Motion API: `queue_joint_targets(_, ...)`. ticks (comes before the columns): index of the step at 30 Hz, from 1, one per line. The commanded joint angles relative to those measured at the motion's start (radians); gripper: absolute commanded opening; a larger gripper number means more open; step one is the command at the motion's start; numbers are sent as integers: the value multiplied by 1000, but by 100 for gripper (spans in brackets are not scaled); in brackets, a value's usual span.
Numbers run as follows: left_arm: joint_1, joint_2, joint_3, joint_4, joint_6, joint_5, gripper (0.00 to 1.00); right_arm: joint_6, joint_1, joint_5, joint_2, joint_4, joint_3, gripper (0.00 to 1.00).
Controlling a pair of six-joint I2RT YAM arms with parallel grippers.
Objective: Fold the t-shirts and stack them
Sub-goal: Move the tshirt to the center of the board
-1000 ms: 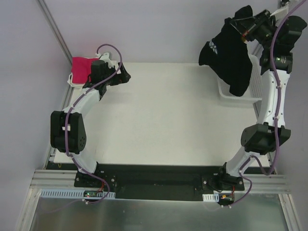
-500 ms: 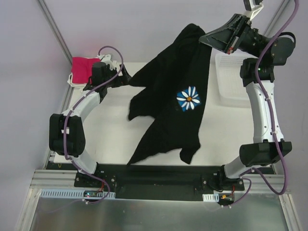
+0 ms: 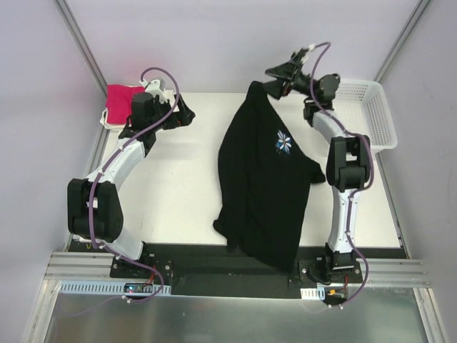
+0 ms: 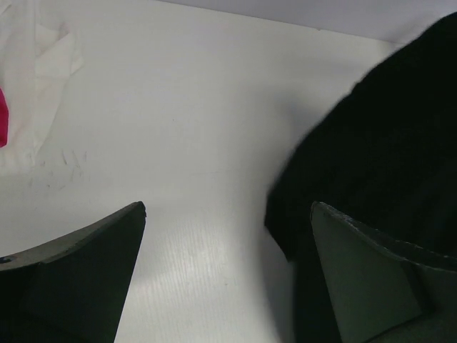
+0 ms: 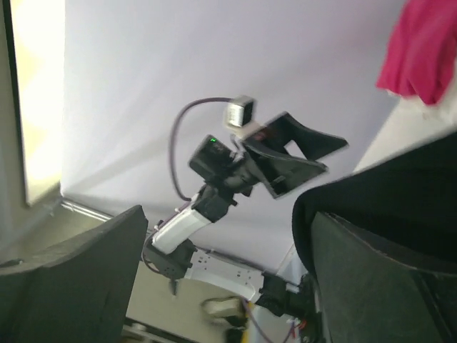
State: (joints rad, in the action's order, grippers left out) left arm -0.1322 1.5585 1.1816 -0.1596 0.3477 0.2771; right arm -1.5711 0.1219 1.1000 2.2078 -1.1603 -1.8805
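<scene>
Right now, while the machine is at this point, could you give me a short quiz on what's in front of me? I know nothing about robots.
1. True or false: the black t-shirt is outside the white basket.
2. The other shirt, at the far left corner of the table, is: A green, B pink, C yellow.
3. Short answer: is the left hand open or shut?

Key: 1 true; 2 B; 3 open, with nothing between its fingers.
</scene>
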Motion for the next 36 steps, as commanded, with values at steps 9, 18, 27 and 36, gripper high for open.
queue_joint_targets(9, -18, -77, -20, -34, -12, -10, 99, 116, -10, 11, -127, -107, 234, 96)
queue_joint_targets(18, -38, -75, -28, -38, 0, -6, 99, 767, -48, -28, 54, 1038, -515, 96)
queue_joint_targets(27, -40, -107, -53, -38, -24, -49, 99, 1513, 80, -342, -248, 1731, -151, 96)
queue_joint_targets(36, -41, -77, -45, -54, -1, -13, 99, 1507, 105, -694, -531, 1618, 432, 96)
